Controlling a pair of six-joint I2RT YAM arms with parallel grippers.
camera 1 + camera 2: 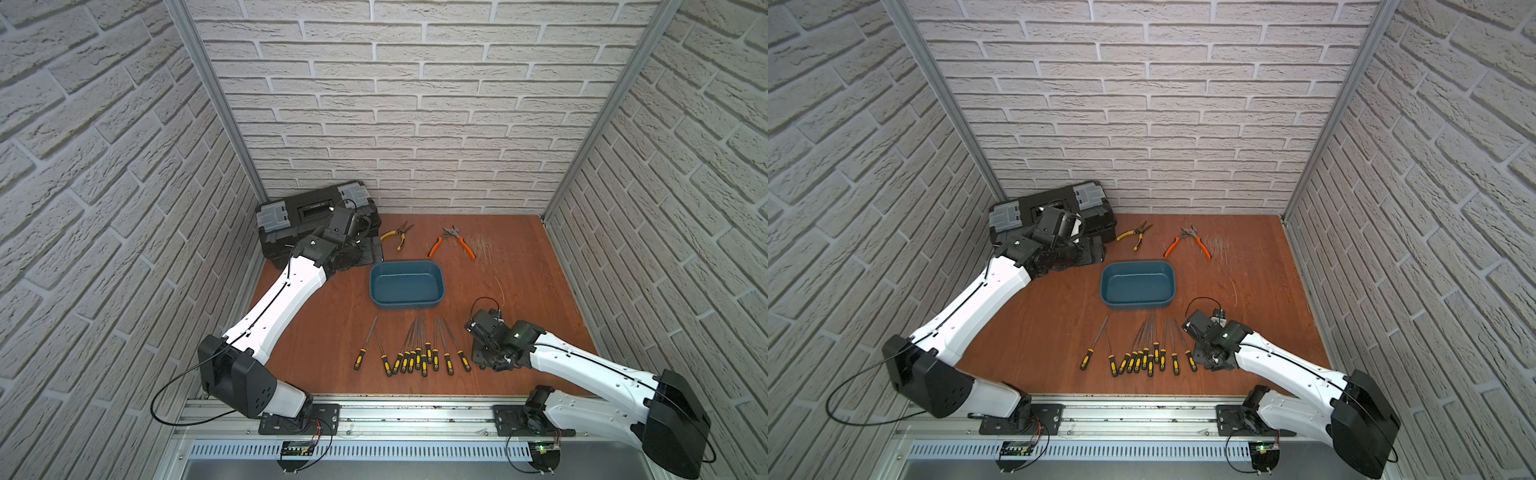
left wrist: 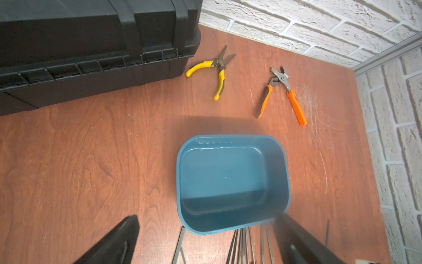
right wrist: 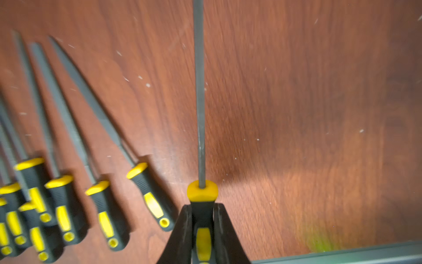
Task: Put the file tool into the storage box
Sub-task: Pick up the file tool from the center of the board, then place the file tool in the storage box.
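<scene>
File tool (image 3: 201, 141): we judge it light, stiff, its shaft (image 3: 199, 68) rough.
Grip: our right claw (image 3: 202, 205) clamps its ribbed handle (image 3: 202, 194).
Left claw (image 2: 206, 218): spread, empty.

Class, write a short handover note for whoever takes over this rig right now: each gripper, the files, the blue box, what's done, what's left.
Right gripper: jaws shut on the handle of one file, beside the row of files.
Left gripper: open, empty, near the toolbox.
Box: empty, just beyond that row.
Done: file gripped.
Left: carry it over the box, release it inside.
</scene>
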